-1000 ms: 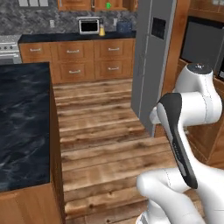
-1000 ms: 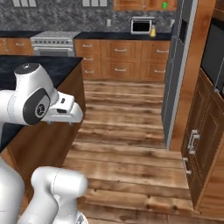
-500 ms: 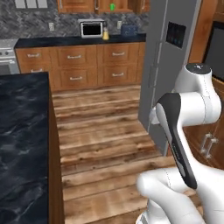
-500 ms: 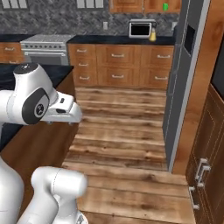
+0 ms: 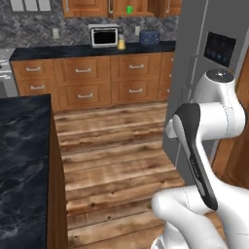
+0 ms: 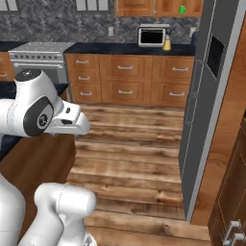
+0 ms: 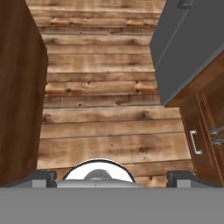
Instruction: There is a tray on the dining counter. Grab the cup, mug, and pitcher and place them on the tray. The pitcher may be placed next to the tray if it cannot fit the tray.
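Two fingertips of the pincer (image 7: 112, 177) stand wide apart — holding nothing — above the plank floor (image 7: 105, 100).

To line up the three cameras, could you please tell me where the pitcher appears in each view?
Left base view: the pitcher stands top centre on the far counter, just right of the microwave.
Right base view: the pitcher stands upper right of centre, just right of the microwave.
Hand view: not in it; it looks down at the wooden floor.
Shared landmark: the grey refrigerator.
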Available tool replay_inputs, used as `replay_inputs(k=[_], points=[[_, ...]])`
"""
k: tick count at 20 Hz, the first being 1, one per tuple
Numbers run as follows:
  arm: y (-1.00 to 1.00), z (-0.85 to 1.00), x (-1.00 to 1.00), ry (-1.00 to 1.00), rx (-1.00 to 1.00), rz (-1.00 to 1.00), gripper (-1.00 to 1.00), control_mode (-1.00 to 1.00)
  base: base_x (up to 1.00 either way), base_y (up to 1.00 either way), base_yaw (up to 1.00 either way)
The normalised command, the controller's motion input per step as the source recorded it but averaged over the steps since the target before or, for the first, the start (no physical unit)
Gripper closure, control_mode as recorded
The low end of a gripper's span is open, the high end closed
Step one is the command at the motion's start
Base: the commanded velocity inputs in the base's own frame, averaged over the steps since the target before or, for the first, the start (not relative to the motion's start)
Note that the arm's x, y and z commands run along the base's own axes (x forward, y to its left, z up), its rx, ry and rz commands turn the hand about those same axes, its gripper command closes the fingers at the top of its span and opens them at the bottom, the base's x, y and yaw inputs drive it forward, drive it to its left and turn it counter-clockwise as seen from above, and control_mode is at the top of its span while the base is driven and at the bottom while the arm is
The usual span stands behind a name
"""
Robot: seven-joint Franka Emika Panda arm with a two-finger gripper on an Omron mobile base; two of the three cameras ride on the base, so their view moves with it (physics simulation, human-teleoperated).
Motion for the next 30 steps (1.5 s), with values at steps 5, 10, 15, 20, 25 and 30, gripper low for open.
replay_inputs(k=[5, 10, 15, 20, 25, 30], points=[[0.0, 0.0, 0.0, 0.0, 0.0, 0.0, -1.0, 1.0, 1.0, -0.31, 0.0], [0.0, 0.0, 0.0, 0.0, 0.0, 0.0, -1.0, 1.0, 1.0, -0.33, 0.0], [0.0, 0.0, 0.0, 0.0, 0.0, 0.0, -1.0, 1.0, 1.0, -0.37, 0.0], [0.0, 0.0, 0.0, 0.0, 0.0, 0.0, -1.0, 1.0, 1.0, -0.32, 0.0], [0.0, 0.0, 0.0, 0.0, 0.0, 0.0, -1.0, 1.0, 1.0, -0.18, 0.0], [0.0, 0.0, 0.0, 0.0, 0.0, 0.0, -1.0, 1.0, 1.0, -0.03, 0.0]])
